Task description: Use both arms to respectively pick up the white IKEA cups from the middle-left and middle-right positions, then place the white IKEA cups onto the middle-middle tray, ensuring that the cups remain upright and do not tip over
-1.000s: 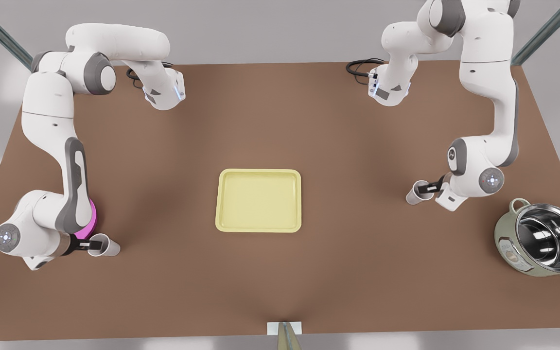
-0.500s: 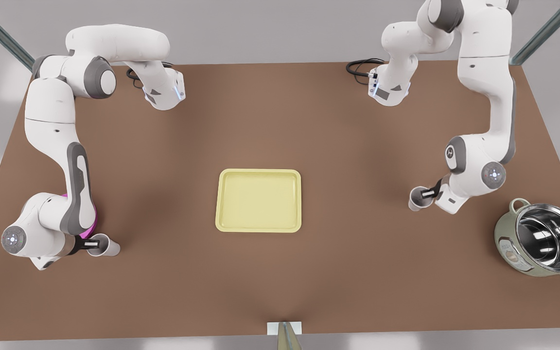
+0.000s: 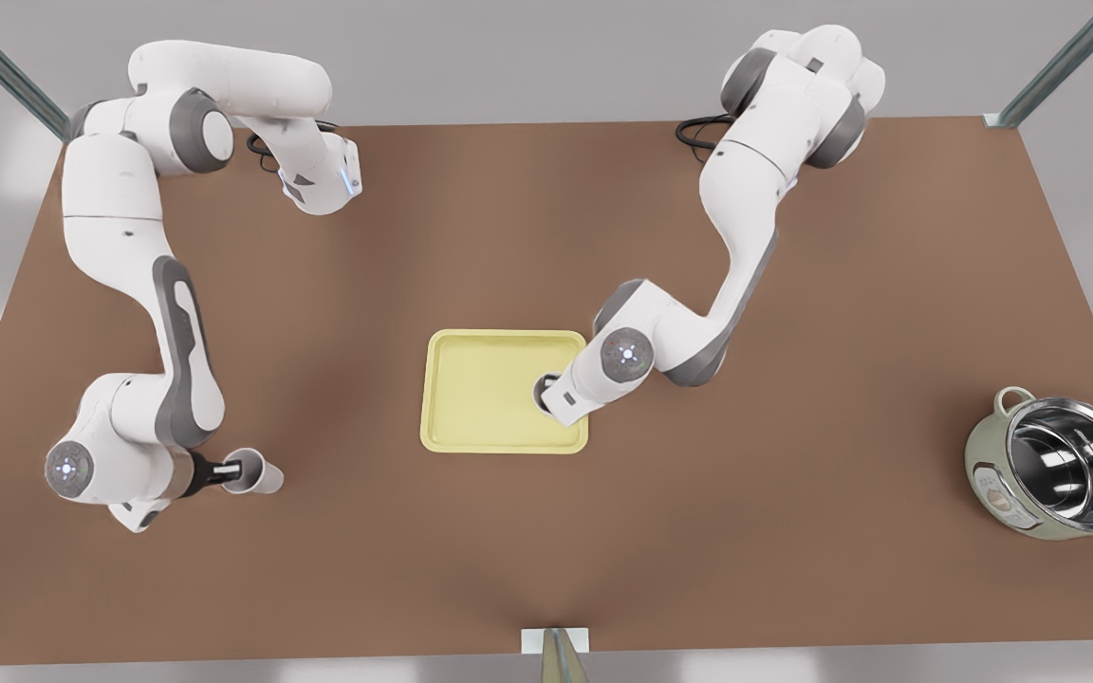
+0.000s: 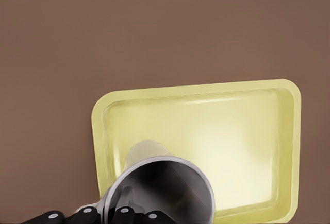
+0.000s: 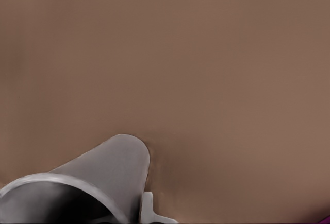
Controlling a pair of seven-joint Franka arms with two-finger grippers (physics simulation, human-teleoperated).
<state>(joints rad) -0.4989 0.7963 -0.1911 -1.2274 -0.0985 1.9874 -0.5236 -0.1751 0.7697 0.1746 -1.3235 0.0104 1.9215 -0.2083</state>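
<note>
The left claw (image 3: 546,391), on the white jointed arm at the front view's right, is clamped on the rim of a small white tapered cup (image 3: 544,393) and holds it over the flat pale-yellow rectangular tray (image 3: 471,389) with a low raised rim, near the tray's edge on the front view's right. In the left wrist view this cup (image 4: 160,190) is upright, its greyish inside open to the camera, with the black fingers (image 4: 121,216) gripping its rim and the tray (image 4: 247,147) below it. The right claw (image 3: 227,469), on the arm at the front view's left, is closed on the rim of the second white tapered cup (image 3: 257,475), which is above the bare brown counter (image 3: 793,474), well apart from the tray. The right wrist view shows that cup (image 5: 87,185) over the counter (image 5: 206,69). A pale-green steel-lined pot (image 3: 1054,480) stands at the counter's edge on the front view's right.
</note>
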